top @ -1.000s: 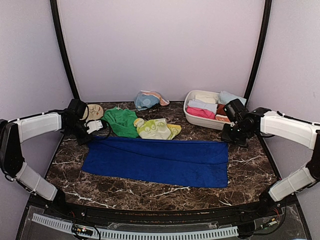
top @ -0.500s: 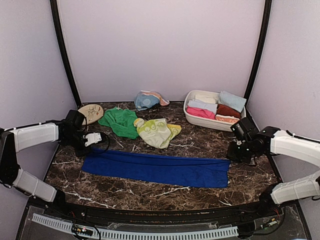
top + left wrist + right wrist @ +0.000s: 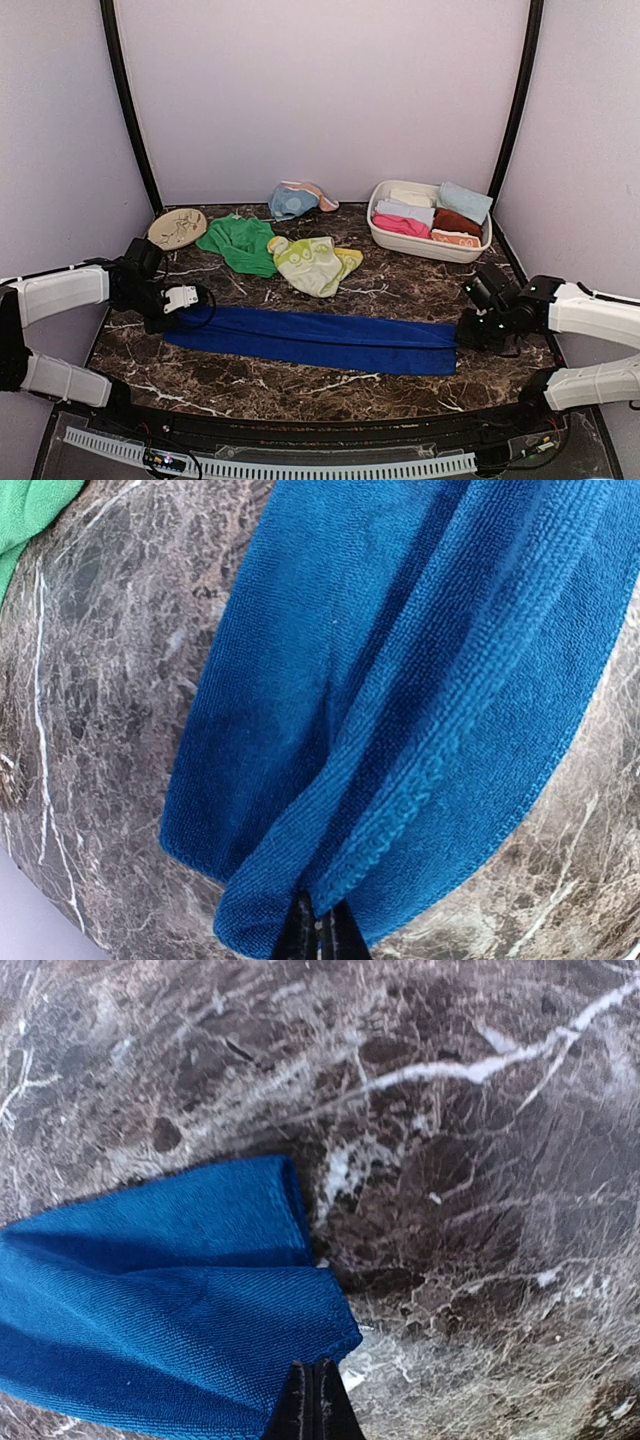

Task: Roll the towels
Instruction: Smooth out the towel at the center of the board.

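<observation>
Lower left of the overhead view: left hand (image 3: 188,308) pinched fully shut on the left end of the long royal blue cloth towel (image 3: 320,340). From the left wrist, dark fingertips (image 3: 295,940) pressed together at the bottom edge, biting a doubled hem of blue terry (image 3: 400,680). Same at lower right: right hand (image 3: 470,335) closed tight on the towel's right end, fingertips (image 3: 295,1415) meeting over the blue corner (image 3: 150,1330). Towel stretched between both hands, a narrow folded band across the lower middle of the dark marbled stone surface (image 3: 300,390).

Counting now:
- One blue towel gripped.
- Three loose ones in the upper middle: one green crumpled towel (image 3: 240,243), one pale yellow-green patterned towel (image 3: 312,262) touching its right side, and one light blue towel (image 3: 293,200) with a pink edge near the back wall.
- One white oval plastic basin (image 3: 420,247) at upper right, packed with about six rolled towels (image 3: 400,226): white, light blue, pink and rust among them. Exact count hard to call.
- One tan round patterned disc (image 3: 177,227) at upper left.

From overhead, grip points mostly hidden under the hand bodies. Both wrist views cropped to a small stretch of towel.
</observation>
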You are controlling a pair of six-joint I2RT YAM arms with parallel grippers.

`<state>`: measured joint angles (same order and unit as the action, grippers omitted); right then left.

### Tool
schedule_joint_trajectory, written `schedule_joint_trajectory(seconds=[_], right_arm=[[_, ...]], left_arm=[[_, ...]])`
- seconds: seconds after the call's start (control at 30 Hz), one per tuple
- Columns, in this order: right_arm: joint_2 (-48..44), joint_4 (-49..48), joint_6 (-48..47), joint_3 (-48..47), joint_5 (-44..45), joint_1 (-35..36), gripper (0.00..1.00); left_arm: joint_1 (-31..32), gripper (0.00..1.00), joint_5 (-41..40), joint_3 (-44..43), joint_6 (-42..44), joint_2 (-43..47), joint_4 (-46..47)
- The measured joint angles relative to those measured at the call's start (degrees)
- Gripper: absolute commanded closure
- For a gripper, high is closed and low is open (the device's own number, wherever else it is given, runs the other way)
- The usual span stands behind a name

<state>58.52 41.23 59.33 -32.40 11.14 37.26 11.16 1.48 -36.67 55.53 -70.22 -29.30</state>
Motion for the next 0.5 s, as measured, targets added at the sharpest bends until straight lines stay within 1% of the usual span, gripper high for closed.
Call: schedule_joint_trajectory(seconds=[0.13,0.2,0.23,0.27,0.3,0.37,0.4,0.47,0.5], right_arm=[[-0.37,0.46,2.03,1.70,-0.04,2.14,1.00],[-0.37,1.11,2.73,2.34,0.00,3.06,1.00],[-0.37,1.88,3.26,2.80,0.02,3.43,1.00],[-0.37,2.08,3.30,2.84,0.02,3.67,0.99],[-0.39,2.36,3.56,3.02,0.00,3.78,0.97],[-0.59,2.62,3.91,3.43,-0.09,4.07,0.95],[-0.70,2.82,3.98,3.56,-0.24,4.28,0.92],[-0.74,3.13,3.82,3.56,-0.70,4.59,0.79],[-0.74,3.41,3.72,3.54,-0.96,4.74,0.75]], left_arm=[[-0.02,0.84,-0.07,1.55,0.66,1.46,-0.72],[-0.02,0.73,-0.07,1.99,0.92,2.51,-1.97],[-0.02,0.50,-0.04,2.01,0.94,3.23,-2.71],[-0.02,0.30,0.09,2.01,0.94,4.00,-3.26],[-0.02,0.25,0.15,2.01,1.07,4.98,-3.93],[-0.02,0.26,0.68,1.99,1.27,7.10,-5.31],[-0.02,0.28,1.11,1.99,1.38,8.31,-6.19],[-0.02,0.30,1.70,1.92,1.70,10.29,-7.89],[-0.02,0.31,2.05,1.79,1.92,10.95,-8.57]])
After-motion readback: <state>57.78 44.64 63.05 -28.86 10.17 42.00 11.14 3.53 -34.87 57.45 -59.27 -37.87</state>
